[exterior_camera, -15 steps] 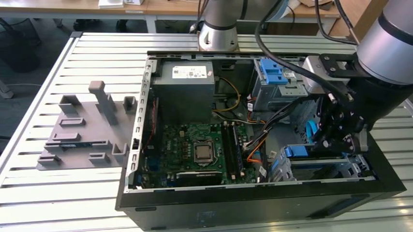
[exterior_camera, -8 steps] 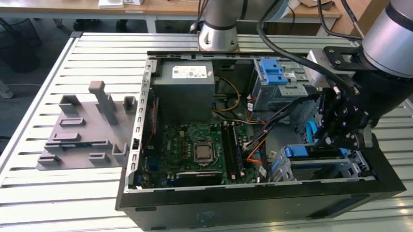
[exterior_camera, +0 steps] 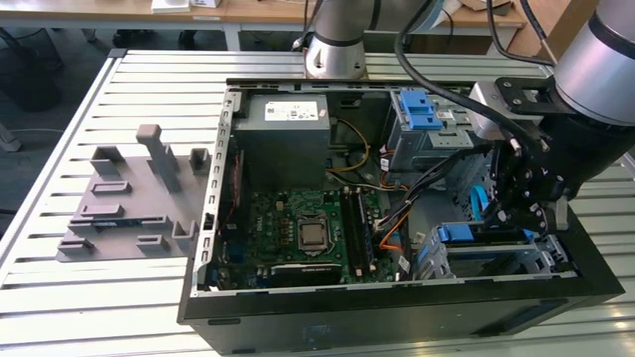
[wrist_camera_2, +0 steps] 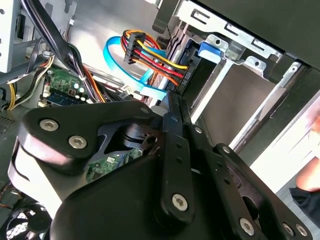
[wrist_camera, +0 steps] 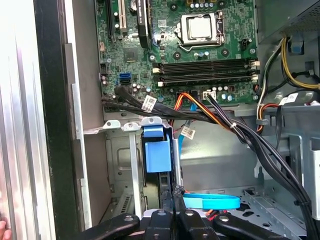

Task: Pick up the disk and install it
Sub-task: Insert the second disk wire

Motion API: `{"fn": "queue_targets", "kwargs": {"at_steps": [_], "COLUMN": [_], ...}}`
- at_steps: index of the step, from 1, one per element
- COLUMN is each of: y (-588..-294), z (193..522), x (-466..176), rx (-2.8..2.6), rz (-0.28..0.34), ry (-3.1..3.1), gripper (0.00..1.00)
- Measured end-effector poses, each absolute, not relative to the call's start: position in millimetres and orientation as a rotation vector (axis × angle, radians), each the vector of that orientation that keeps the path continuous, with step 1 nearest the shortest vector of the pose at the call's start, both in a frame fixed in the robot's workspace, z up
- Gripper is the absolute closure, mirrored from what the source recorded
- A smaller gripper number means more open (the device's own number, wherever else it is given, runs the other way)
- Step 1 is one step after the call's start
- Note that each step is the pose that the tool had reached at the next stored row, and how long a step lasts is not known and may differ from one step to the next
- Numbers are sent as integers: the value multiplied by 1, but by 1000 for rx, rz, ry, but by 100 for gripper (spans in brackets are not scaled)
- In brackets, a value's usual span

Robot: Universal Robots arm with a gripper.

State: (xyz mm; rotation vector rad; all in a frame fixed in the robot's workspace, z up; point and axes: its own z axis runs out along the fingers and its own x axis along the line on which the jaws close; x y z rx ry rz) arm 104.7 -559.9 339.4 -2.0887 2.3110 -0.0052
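The disk sits edge-on in the metal drive cage (exterior_camera: 540, 256) at the case's front corner, on the exterior view's right. Its blue carrier frame (exterior_camera: 466, 233) (wrist_camera: 156, 150) (wrist_camera_2: 210, 50) faces into the case. My gripper (exterior_camera: 518, 216) (wrist_camera: 175, 196) (wrist_camera_2: 172, 100) reaches down inside the case right beside that blue end. Its two black fingers are pressed together, shut, with nothing visible between them. The fingertips lie against the edge of the carrier in the first wrist view. The disk's label and flat faces are hidden by the cage.
The open tower case (exterior_camera: 397, 312) lies on a slatted metal table (exterior_camera: 100, 297). Inside are the grey power-supply box (exterior_camera: 288, 123), motherboard (exterior_camera: 308, 230), an upper bay with a blue latch (exterior_camera: 418, 111), and cable bundles (wrist_camera: 235, 127) plus a blue flat cable (wrist_camera: 210, 201) near my fingers. A grey fixture (exterior_camera: 129, 201) stands at the exterior view's left.
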Motion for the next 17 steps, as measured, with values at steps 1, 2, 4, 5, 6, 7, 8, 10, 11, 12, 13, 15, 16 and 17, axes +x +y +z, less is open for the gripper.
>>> {"fn": "queue_targets", "kwargs": {"at_steps": [1,2,4,5,6,7,8,10,11,12,13,15,16,17], "y": [-560,-560,-560,-560,-560,-560,-560,-560,-560,-560,-560,-560,-560,-560], "z": [339,338,337,337,336,336,336,335,335,335,335,335,335,335], "x": [105,105,105,106,106,106,106,106,107,107,107,107,107,107], "rx": [-2089,-2089,-2089,-2089,-2089,-2089,-2088,-2087,-2086,-2084,-2083,-2081,-2080,-2080], "rz": [-5,-5,-5,-5,-5,-5,-4,-1,2,6,9,15,16,17], "ry": [2311,2311,2311,2311,2311,2311,2311,2309,2308,2306,2305,2302,2302,2302], "gripper": [85,85,85,85,85,85,85,85,85,85,85,85,85,85]}}
